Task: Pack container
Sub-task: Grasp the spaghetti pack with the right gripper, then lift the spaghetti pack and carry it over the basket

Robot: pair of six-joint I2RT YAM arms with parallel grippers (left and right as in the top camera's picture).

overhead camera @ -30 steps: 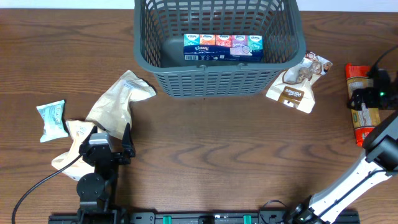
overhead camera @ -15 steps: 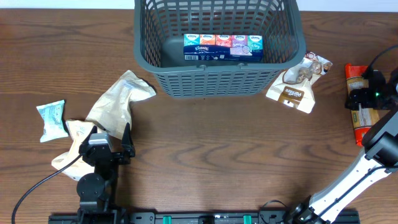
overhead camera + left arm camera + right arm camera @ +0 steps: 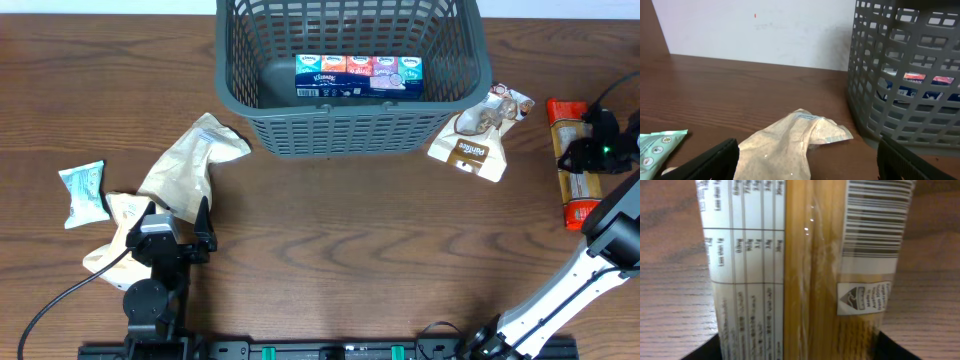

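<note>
Across brown wooden table (image 3: pixel 350 230): right gripper (image 3: pixel 597 152) closing crosswise on far-to-near spaghetti packet (image 3: pixel 575 190), grey basket (image 3: pixel 350 135) well off leftward, left gripper (image 3: pixel 180 220) open, empty.

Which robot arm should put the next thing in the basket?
Right. The right pincer is closing on the spaghetti packet. The left pincer is open and holds nothing.

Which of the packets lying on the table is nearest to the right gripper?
The long spaghetti packet with red ends, at the table's right edge. The right gripper is directly over it, while the other packets lie well to its left.
</note>
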